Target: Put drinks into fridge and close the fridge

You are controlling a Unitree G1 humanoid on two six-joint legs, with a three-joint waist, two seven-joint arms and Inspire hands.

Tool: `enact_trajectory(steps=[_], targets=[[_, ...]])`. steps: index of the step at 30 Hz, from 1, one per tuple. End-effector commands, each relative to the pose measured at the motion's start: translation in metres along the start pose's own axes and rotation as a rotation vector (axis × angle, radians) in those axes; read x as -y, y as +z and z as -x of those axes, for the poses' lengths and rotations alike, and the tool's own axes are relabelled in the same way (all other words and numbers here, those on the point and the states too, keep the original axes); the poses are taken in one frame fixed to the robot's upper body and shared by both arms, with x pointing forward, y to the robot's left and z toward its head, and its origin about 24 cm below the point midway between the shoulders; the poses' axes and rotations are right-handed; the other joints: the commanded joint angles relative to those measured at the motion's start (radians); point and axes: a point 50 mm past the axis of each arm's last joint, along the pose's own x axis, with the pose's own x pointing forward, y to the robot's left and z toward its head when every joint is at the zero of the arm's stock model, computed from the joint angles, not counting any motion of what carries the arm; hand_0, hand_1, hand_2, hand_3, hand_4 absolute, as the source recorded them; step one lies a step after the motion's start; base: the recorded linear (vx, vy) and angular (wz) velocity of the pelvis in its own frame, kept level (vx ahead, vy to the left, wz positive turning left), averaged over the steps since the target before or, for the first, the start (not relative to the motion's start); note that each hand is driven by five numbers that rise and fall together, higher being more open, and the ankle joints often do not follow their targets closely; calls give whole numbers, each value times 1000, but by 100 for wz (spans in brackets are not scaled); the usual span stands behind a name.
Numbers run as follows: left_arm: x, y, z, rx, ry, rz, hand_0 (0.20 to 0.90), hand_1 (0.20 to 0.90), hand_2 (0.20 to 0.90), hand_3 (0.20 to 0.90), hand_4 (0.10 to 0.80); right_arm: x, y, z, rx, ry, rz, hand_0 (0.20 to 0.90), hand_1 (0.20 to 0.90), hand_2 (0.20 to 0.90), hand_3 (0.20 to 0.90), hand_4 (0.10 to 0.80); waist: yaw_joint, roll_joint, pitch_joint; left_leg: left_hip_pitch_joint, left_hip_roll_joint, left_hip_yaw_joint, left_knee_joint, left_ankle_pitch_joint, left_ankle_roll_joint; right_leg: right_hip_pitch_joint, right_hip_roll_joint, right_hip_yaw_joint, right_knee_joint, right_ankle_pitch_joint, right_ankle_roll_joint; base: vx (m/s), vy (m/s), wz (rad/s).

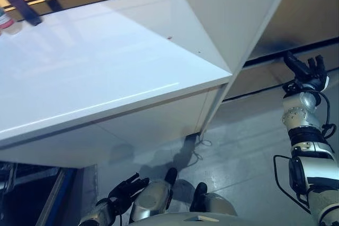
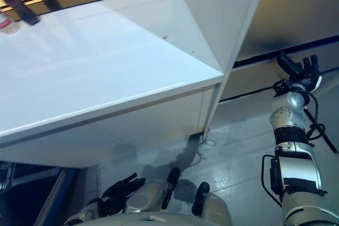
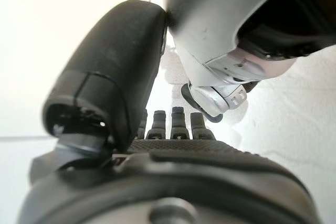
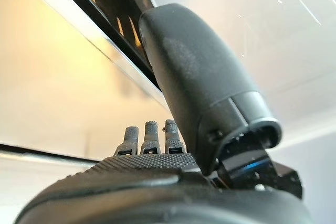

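1. While the head camera looks steeply down, a glossy white flat-topped cabinet [image 1: 106, 62] fills most of the scene, its near edge running across the middle of the view.
2. At the cabinet top's far left corner stands a small clear drink bottle with a pink band [image 1: 6, 22], only partly in view; what it holds cannot be told.
3. Just beside that bottle, a tall dark drink bottle stands at the same far left corner.
4. A tall white panel [image 1: 233, 14] rises from the cabinet's right corner, edge-on to the camera; whether it is the fridge door cannot be told, and no fridge interior shows.
5. Well right of that panel, the right hand [image 1: 307, 72] is raised over the grey floor [image 1: 249, 136], fingers straight and spread, holding nothing; its wrist view shows the same relaxed fingers [image 4: 149, 137].
6. Below the cabinet's near edge, the left hand [image 1: 124, 189] hangs low, fingers loosely extended and empty.
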Motion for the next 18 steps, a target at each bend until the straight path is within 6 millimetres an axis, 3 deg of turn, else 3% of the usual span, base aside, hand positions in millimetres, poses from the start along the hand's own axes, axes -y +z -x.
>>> enact_trajectory(steps=[1,5,9,14,18], targets=[[-3,-3,2,-12,-7,-37,900,900,900,900,800,-4,24,7,146,144,-22,900,900,900,900,800,-72,-40,-107,92,20,117,-147,-23,38,33,-1,125,-69,71,50,-49,-55,-47],[-2,-2,1,-5,-5,-34,900,900,900,900,800,10,2,16,74,166,44,900,900,900,900,800,-102,-50,-137,113,31,165,-174,-24,31,50,7,150,-123,97,56,-29,-50,-64],[2,0,-1,-2,-14,-27,900,900,900,900,800,50,-36,28,-91,103,88,900,900,900,900,800,-135,-58,-181,147,42,214,-218,-24,20,77,21,167,-191,124,60,-19,-78,-48],[2,-1,-1,8,-9,-2,900,900,900,900,800,118,-102,73,-395,41,127,900,900,900,900,800,-162,-61,-227,175,53,263,-235,-27,13,103,41,179,-234,134,56,-25,-55,-35],[-1,-1,-1,1,4,-7,900,900,900,900,800,164,-141,113,-617,-52,177,900,900,900,900,800,-165,-65,-243,189,52,265,-223,-35,18,119,52,188,-220,118,45,-10,-72,-10]])
